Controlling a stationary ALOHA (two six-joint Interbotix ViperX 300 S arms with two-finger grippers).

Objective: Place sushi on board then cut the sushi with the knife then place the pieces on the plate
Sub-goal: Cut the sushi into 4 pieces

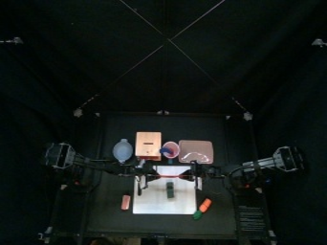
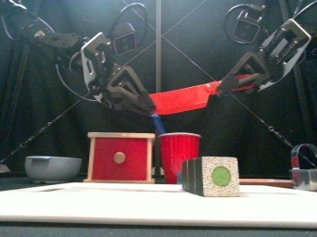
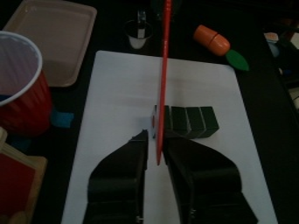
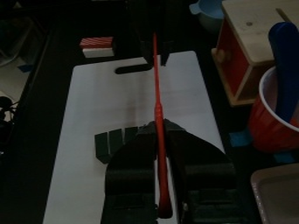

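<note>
Poising red knife (image 2: 186,98) above sushi roll (image 2: 213,176)
Left claw (image 2: 144,102) and right claw (image 2: 224,88) clamp it; likely stiff, light: hold by handle.

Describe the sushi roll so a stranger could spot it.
Look at the white cutting board at the table's front. On it, below the raised red knife, sits the sushi roll. Alone there, it is a dark green block with a white end and green centre.
</note>
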